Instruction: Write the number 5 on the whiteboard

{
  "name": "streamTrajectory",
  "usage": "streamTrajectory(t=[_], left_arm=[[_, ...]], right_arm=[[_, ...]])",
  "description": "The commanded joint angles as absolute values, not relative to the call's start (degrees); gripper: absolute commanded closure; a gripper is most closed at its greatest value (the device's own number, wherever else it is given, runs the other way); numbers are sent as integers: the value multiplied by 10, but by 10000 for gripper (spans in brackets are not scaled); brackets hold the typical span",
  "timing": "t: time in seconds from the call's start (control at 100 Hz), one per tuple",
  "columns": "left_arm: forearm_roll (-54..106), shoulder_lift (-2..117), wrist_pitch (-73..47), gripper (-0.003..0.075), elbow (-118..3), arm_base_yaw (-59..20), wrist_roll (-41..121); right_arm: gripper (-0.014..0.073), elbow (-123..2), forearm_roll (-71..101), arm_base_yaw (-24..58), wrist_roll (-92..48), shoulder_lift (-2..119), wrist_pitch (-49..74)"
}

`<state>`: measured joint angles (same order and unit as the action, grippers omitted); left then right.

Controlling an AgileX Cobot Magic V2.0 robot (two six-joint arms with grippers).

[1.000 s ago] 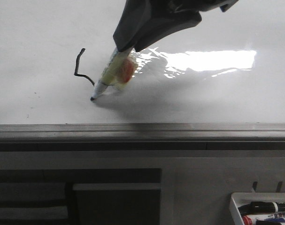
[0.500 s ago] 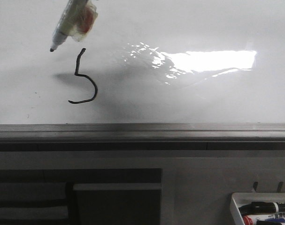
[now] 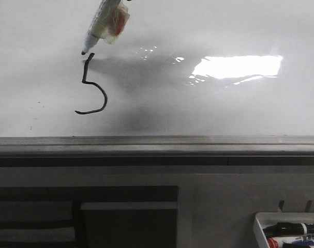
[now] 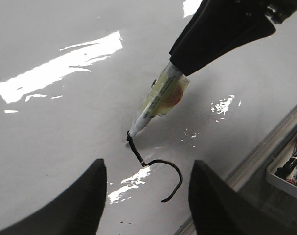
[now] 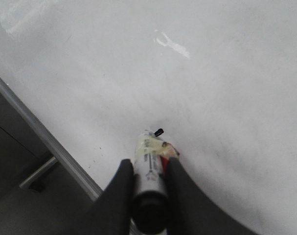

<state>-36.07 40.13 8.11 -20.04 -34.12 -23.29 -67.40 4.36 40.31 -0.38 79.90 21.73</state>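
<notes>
The whiteboard (image 3: 208, 111) lies flat, glossy white, with a glare patch. On it is a thin black mark (image 3: 105, 94), the number 5 as a short upright stroke with a hooked curve below; it also shows in the left wrist view (image 4: 178, 172). My right gripper (image 5: 149, 164) is shut on a taped white marker (image 5: 148, 154). The marker (image 3: 105, 23) slants down from the top edge, its tip at the top end of the stroke. My left gripper (image 4: 148, 166) is open and empty, held off to the left of the mark.
A grey metal rail (image 3: 157, 145) runs along the board's near edge. A small white tray of markers (image 3: 288, 230) sits below it at the right, also seen in the left wrist view (image 4: 291, 164). Dark cabinet fronts lie below the rail.
A second ago the marker tip was drawing the lower curve. It then lifted up and to the left, leaving the finished hook. Now the tip has come back right, to the stroke's top end.
</notes>
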Motion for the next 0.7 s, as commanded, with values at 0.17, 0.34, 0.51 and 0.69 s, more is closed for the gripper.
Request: streamTrajectory(t=[0.17, 0.34, 0.51, 0.69], left_arm=[[-350, 399, 116, 372, -217, -340, -240], [-350, 399, 115, 372, -217, -340, -240], [-350, 399, 115, 372, -217, -340, -240], [-350, 399, 115, 372, -217, -340, -240]], right_arm=[[655, -692, 39, 383, -9, 790, 176], [655, -692, 33, 361, -9, 788, 216], [654, -692, 24, 355, -9, 780, 238], [650, -692, 0, 347, 0, 764, 252]])
